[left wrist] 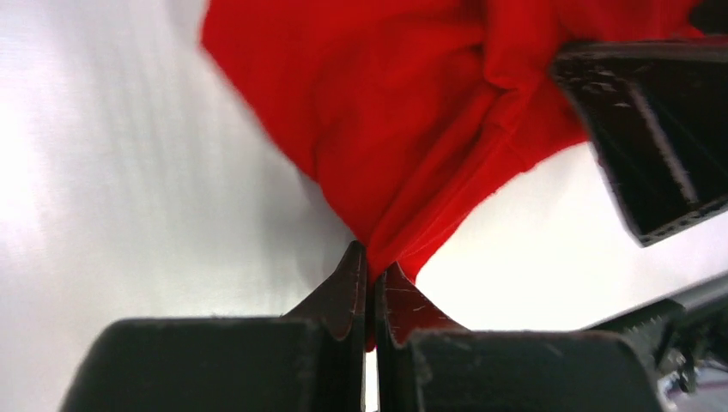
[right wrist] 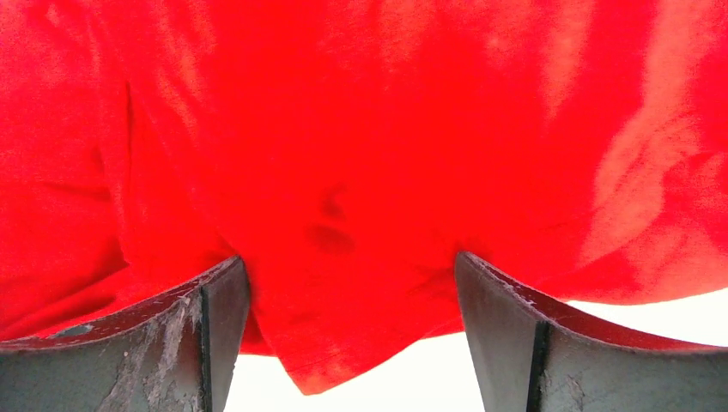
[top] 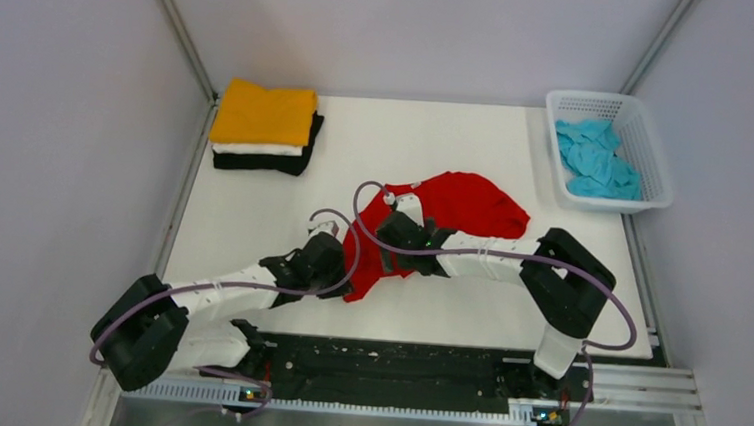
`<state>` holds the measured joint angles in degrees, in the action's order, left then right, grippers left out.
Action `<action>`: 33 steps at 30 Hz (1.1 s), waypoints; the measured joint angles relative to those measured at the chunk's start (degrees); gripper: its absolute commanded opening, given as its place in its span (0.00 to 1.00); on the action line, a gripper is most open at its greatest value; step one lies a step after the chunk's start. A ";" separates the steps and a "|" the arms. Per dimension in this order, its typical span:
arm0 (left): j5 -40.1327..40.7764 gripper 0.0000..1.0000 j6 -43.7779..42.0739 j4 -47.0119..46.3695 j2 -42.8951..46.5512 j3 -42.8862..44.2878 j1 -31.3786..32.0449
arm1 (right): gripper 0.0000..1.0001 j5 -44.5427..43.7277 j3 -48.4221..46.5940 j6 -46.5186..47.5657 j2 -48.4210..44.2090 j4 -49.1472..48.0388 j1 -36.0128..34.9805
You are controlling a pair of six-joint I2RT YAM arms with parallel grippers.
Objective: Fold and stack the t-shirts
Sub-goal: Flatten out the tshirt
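The bright red t-shirt (top: pixel 474 205) lies crumpled at the table's middle. My left gripper (top: pixel 340 261) is shut on its near left edge; in the left wrist view the red cloth (left wrist: pixel 403 129) is pinched between the closed fingertips (left wrist: pixel 375 266). My right gripper (top: pixel 396 236) is over the shirt's left part; in the right wrist view its fingers (right wrist: pixel 215 300) stand wide apart with red cloth (right wrist: pixel 360 172) between them. Folded orange-yellow (top: pixel 265 113), white (top: pixel 257 149) and black (top: pixel 261 162) shirts are stacked at the far left. The light blue shirt (top: pixel 597 158) is crumpled in the basket.
A white plastic lattice basket (top: pixel 657 167) stands at the far right corner. Grey walls enclose the white table (top: pixel 251 234) on three sides. A black rail runs along the near edge by the arm bases.
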<state>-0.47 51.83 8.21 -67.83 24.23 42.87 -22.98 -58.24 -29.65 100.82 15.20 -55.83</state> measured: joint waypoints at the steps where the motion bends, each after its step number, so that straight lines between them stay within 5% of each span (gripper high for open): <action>1: 1.79 0.00 0.55 1.11 0.42 0.22 0.00 | 0.79 -0.83 0.00 -0.17 0.00 0.17 0.00; 9: 11.17 0.00 2.38 11.04 5.75 0.37 0.00 | 0.54 -7.87 0.02 -1.90 -0.26 2.38 0.13; 16: 12.55 0.00 3.02 12.48 5.46 0.79 0.00 | 0.00 -7.50 0.13 -1.57 -0.26 1.07 0.15; 33: 27.65 0.00 1.86 24.92 4.20 13.40 -0.35 | 0.00 -9.55 6.01 2.82 -19.04 -3.28 6.67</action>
<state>27.18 53.69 33.12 -63.64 37.63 42.52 -32.53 -52.23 -26.83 81.78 11.92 -49.17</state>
